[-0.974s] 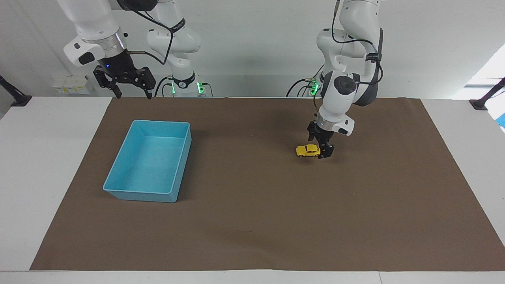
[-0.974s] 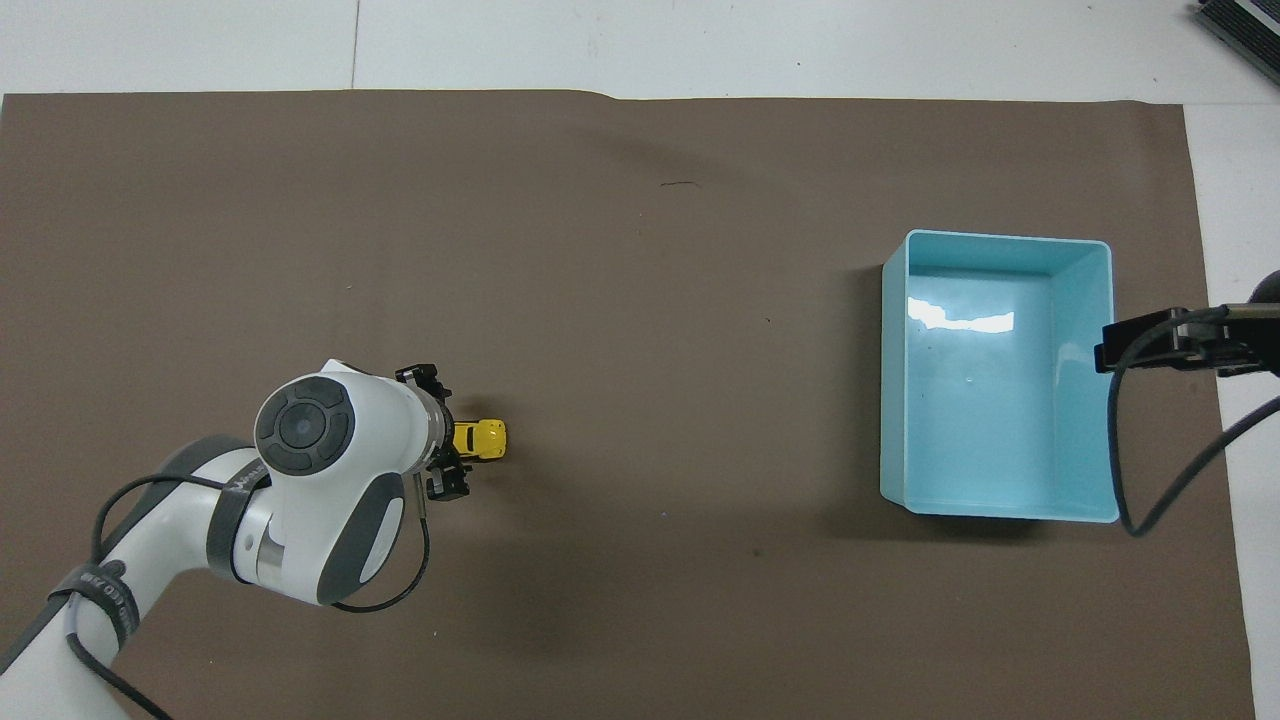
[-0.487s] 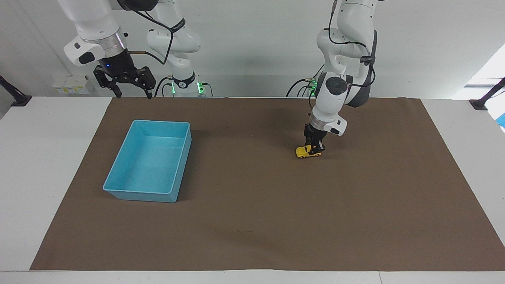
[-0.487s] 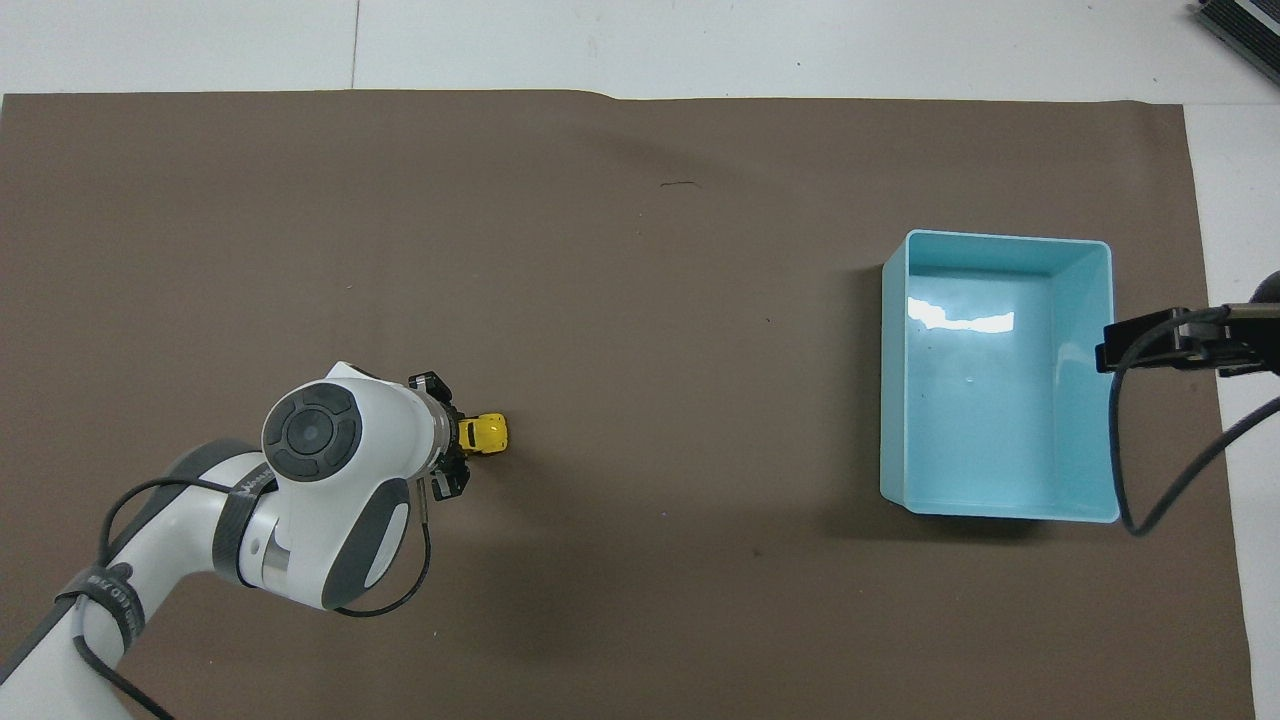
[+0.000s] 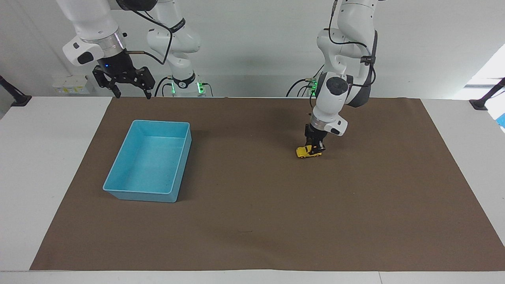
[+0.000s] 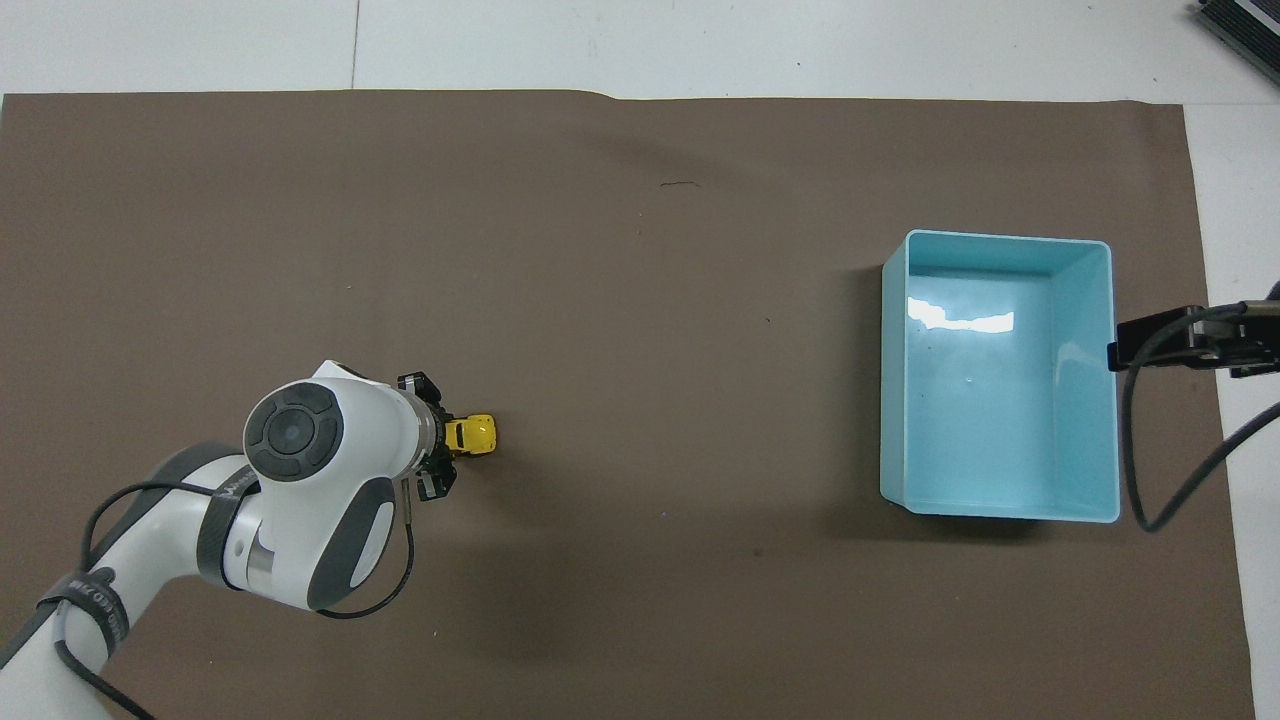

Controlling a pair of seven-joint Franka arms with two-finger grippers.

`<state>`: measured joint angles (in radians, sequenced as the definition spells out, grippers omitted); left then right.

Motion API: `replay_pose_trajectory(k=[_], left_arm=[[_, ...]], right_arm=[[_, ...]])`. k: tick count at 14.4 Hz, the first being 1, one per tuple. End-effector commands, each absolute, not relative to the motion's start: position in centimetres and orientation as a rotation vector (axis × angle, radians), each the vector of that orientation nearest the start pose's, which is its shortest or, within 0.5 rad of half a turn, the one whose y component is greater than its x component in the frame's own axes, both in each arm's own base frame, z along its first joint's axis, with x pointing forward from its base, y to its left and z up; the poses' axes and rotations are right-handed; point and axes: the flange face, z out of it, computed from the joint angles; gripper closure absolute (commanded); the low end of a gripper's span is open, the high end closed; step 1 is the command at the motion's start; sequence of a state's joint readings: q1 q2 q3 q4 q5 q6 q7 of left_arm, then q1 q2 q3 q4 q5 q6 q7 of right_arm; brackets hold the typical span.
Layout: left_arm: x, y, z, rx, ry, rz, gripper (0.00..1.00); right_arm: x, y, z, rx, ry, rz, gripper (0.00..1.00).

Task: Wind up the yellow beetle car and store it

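The yellow beetle car stands on the brown mat toward the left arm's end of the table, and shows in the overhead view. My left gripper is down at the mat and shut on the car's rear end; in the overhead view the left gripper is partly hidden under its own wrist. The blue bin sits empty toward the right arm's end, also seen from overhead. My right gripper is open and empty, waiting in the air over the table's edge by the bin.
The brown mat covers most of the white table. The right arm's cable hangs beside the bin in the overhead view.
My left gripper has moved from beside the car's rear onto it and closed on it. The car has shifted slightly toward the left arm's end. The right arm has barely moved.
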<state>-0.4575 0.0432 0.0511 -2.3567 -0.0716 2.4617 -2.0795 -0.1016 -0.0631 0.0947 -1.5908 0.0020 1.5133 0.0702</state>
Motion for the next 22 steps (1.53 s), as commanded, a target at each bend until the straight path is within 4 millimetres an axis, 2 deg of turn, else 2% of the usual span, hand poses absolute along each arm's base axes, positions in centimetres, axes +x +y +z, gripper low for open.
replay_pose_trajectory(k=[1,3,8,12,15,16,17,18,22], left_arm=[[47.1,-16.4,30.2,2.004,2.342,-0.044,1.0],[47.7,-14.3,30.0,2.003,2.347,-0.043,1.0],[48.6,-10.6,29.8,2.012,2.34,-0.038,1.0],[48.9,-10.0,29.9,2.008,2.343,-0.037,0.99],[49.0,-10.0,29.9,2.005,2.346,-0.037,0.84],[49.1,-10.0,29.9,2.004,2.351,-0.041,0.65],[49.4,-10.0,30.2,2.003,2.349,-0.039,0.09],[50.2,-10.3,31.5,1.98,2.344,-0.025,0.0],[54.1,-11.0,38.9,2.015,2.343,-0.07,0.0]], right_arm=[[52.3,-0.4,64.6,-3.142,0.111,0.013,0.0],[52.2,-0.4,64.5,-3.142,0.111,0.022,0.0],[52.2,-0.5,64.4,-3.142,0.111,0.022,0.0],[52.2,-0.5,64.4,-3.142,0.111,0.025,0.0],[52.2,-0.6,64.4,-3.142,0.114,0.022,0.0],[52.2,-0.5,64.4,-3.142,0.111,0.02,0.0],[52.2,-0.5,64.4,-3.142,0.111,0.025,0.0],[52.2,-0.5,64.4,-3.142,0.111,0.022,0.0],[52.2,-0.6,64.4,-3.142,0.114,0.025,0.0]])
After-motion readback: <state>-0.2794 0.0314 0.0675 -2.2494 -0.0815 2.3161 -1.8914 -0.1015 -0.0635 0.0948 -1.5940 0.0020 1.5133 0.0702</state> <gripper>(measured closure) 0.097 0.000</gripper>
